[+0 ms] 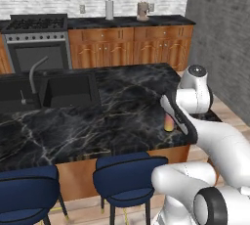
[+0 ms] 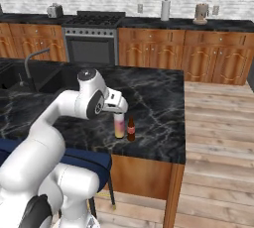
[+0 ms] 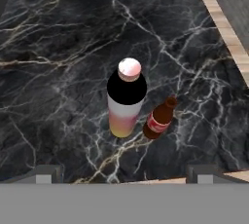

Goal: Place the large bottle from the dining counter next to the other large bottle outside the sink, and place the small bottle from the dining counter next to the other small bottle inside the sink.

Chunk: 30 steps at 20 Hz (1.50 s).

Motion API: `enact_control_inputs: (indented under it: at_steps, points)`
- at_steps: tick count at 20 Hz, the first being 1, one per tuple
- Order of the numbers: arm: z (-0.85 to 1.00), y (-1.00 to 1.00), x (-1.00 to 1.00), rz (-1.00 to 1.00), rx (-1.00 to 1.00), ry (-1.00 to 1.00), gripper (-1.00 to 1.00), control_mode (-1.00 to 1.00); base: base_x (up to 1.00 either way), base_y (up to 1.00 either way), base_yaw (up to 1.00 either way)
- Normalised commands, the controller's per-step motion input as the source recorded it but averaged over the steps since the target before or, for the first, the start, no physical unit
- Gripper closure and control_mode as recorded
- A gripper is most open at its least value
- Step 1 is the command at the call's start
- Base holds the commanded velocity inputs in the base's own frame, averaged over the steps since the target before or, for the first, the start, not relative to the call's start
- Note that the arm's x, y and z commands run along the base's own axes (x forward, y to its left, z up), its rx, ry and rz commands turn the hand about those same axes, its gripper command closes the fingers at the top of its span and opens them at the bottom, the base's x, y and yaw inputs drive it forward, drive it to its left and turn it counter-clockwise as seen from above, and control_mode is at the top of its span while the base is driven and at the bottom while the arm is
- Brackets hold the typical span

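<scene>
Hand view has me looking down along the gripper (image 3: 124,177) at the large bottle (image 3: 125,103), which stands upright on the dining counter (image 3: 58,72) with the small bottle (image 3: 159,119) just beside it. My finger tips (image 3: 44,174) sit wide apart at the bottom of that view, holding nothing, and both bottles lie between them but well ahead. From the right base view I see the arm bent forward over the counter, its hand (image 2: 115,104) hanging high and short of the large bottle (image 2: 119,125) (the cap is well clear ahead of the fingers). The small bottle (image 2: 131,129) stands on the side away from the arm, near the counter's front edge. Left base view shows the sink (image 1: 68,92) set into the far left of the black veined top, its faucet (image 1: 35,72) curving over it. Two blue stools (image 1: 124,177) stand at the near edge, and a stove (image 1: 36,40) sits against the brick wall behind
</scene>
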Motion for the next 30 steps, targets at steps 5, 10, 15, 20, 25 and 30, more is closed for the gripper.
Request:
enact_control_inputs:
  at_steps: [5,10,15,20,25,30]
  points:
    - [-0.17,-0.04,0.37,-0.01,0.00,0.00,-1.00,-1.00,0.00,0.00,0.00]
    - [-0.19,0.00,0.29,0.00,0.00,0.00,-1.00,-1.00,0.00,0.00,0.00]
    - [-0.15,0.00,0.21,0.00,0.00,0.00,-1.00,-1.00,0.00,0.00,0.00]
    - [-0.09,0.00,0.21,0.00,0.00,0.00,-1.00,-1.00,0.00,0.00,0.00]
    - [-0.02,0.00,0.12,0.00,0.00,0.00,-1.00,-1.00,0.00,0.00,0.00]
    - [-0.04,-0.01,0.04,0.00,0.00,0.00,-1.00,-1.00,0.00,0.00,0.00]
